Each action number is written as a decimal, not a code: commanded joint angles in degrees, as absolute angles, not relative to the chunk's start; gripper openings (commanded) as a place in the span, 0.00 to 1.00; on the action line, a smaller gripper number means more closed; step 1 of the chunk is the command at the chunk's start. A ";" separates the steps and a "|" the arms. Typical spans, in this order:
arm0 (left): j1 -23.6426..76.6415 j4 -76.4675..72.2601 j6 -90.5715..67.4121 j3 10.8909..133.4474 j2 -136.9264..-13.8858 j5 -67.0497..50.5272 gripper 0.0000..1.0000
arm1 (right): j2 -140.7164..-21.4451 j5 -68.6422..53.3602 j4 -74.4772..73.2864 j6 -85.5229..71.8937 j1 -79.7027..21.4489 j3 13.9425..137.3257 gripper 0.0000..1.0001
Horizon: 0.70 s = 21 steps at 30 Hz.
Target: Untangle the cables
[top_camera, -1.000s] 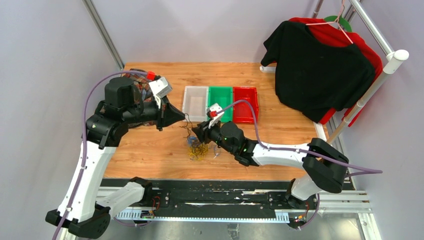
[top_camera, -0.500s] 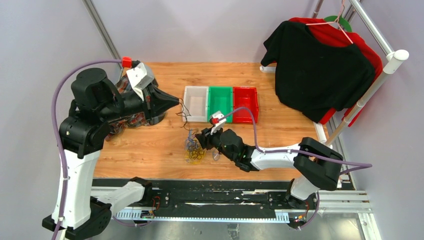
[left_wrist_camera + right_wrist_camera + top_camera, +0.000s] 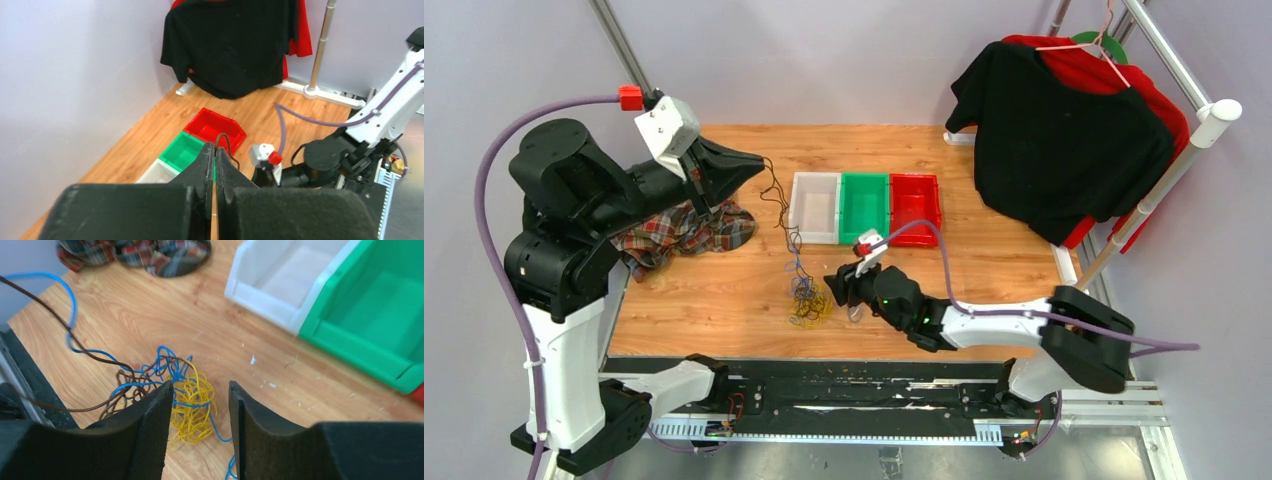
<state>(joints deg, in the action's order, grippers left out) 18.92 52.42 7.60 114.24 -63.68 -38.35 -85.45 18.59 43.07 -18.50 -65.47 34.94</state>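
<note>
The cables lie as a small tangle (image 3: 809,303) of yellow, blue and dark brown wires on the wooden table, in front of the bins. My left gripper (image 3: 764,161) is raised high at the back left, shut on one dark brown cable (image 3: 223,134). That cable runs down from its tip to the tangle. My right gripper (image 3: 837,290) hovers low at the tangle's right side, open and holding nothing. In the right wrist view the yellow wires (image 3: 196,412) show between its fingers (image 3: 150,430), with blue (image 3: 167,362) and brown (image 3: 125,385) loops to the left.
White (image 3: 815,207), green (image 3: 865,205) and red (image 3: 914,207) bins stand in a row behind the tangle. A plaid cloth (image 3: 689,228) lies at the left under the left arm. A black shirt (image 3: 1064,140) hangs on a rack at the right edge.
The left arm has risen and swung back to the left, drawing the brown cable out of the tangle. The right gripper has opened wider and shifted slightly nearer the front edge.
</note>
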 commanded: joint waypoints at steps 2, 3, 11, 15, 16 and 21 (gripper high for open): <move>19.23 51.35 7.80 113.49 -62.72 -37.55 0.00 | -73.19 18.43 38.78 -13.18 -66.18 37.28 0.62; 19.23 51.34 7.79 111.36 -62.10 -37.28 0.01 | -71.74 17.07 37.71 -12.48 -66.29 38.39 0.68; 19.20 51.33 8.00 101.71 -58.80 -35.84 0.01 | -70.67 14.34 37.83 -5.63 -69.32 45.17 0.71; 19.25 51.33 8.22 100.28 -57.99 -35.26 0.00 | -73.16 12.68 40.86 -4.85 -69.35 46.64 0.72; 19.25 51.35 8.37 100.09 -57.86 -35.22 0.00 | -73.89 12.61 41.25 -4.79 -69.35 47.18 0.72; 19.25 51.38 7.98 98.96 -57.10 -35.69 0.00 | -78.42 17.40 43.44 -3.40 -69.35 50.17 0.74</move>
